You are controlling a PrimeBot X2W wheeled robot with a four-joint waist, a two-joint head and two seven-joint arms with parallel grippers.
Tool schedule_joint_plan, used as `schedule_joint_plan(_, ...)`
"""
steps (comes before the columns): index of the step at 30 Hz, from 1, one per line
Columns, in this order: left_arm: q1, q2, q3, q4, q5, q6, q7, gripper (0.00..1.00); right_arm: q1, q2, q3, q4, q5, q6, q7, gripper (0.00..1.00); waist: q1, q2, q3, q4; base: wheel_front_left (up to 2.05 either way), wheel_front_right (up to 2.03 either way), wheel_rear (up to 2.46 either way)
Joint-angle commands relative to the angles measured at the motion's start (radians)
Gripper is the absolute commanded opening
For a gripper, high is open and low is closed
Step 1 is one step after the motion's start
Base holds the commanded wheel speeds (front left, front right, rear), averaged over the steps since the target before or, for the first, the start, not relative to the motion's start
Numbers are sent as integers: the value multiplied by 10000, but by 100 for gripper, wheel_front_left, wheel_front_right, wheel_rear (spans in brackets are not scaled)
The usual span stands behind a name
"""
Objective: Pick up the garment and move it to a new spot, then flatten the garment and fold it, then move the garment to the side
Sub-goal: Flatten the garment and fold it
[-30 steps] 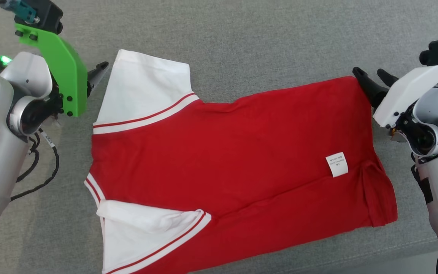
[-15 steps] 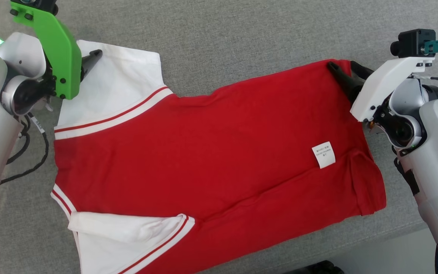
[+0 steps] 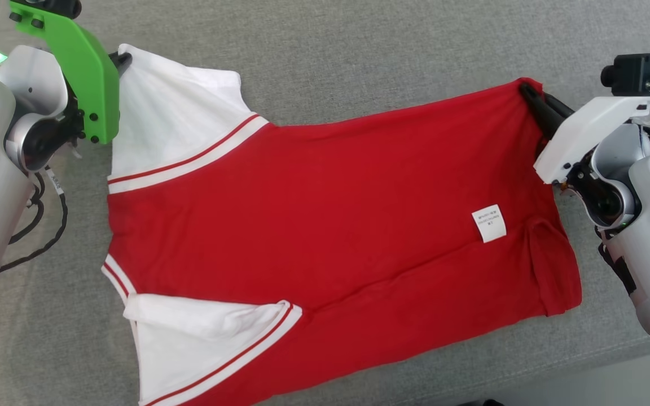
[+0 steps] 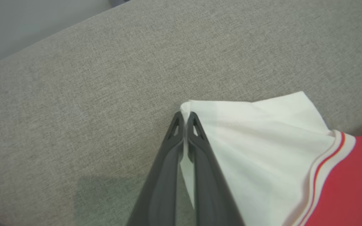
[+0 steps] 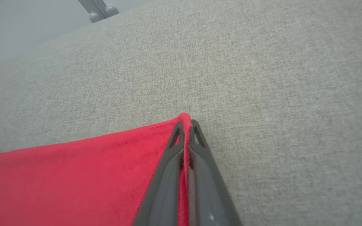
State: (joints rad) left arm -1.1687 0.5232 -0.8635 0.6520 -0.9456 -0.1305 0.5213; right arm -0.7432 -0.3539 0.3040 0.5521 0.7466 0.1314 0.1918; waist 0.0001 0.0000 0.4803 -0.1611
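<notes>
Now, from the head, our left gripper (image 3: pixel 123 58) and right gripper (image 3: pixel 528 90), open a second ago, clamp the garment (image 3: pixel 325 214) spread on the grey cushion (image 3: pixel 359 51). Left wrist: white sleeve corner (image 4: pixel 188 105) pinched. Right wrist: red hem (image 5: pixel 185 117) pinched. We reckon folding starts.

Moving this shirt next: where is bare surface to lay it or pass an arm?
Widest bare grey surface lies beyond the shirt, between the left fingers and right fingers. A narrow strip borders the hem near the right arm. Arms crowd both sides.
</notes>
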Motion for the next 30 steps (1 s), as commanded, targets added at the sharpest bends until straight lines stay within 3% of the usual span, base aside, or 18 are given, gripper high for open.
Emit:
schedule_joint_plan(1,-135,70,-63,79,-111,5,-185,0,-99,-80,2,136,22,-14,-249,0,-1,0,-216,201,0,0,0)
schedule_joint_plan(7,123,-25,-491,35,-545,12,-888,0,88,-237,124,479,-185,-14,-1255,0,-1,0,-760,510,0,0,0)
schedule_joint_plan(13,448,286,-1214,-662,-940,12,-1356,0,576,-542,616,273,208,-14,-2164,0,-1,0,-1537,782,0,0,0)
schedule_joint_plan(24,1608,1569,-2088,-2992,-2102,10,-1349,0,1729,-1593,1767,204,1036,-14,-3049,0,-1,0,-2718,1265,0,0,0)
schedule_joint_plan(30,2384,2291,-2332,-4492,-2909,61,-567,0,1846,-2192,2709,300,1453,-14,-3135,0,-1,0,-3049,1436,0,0,0)
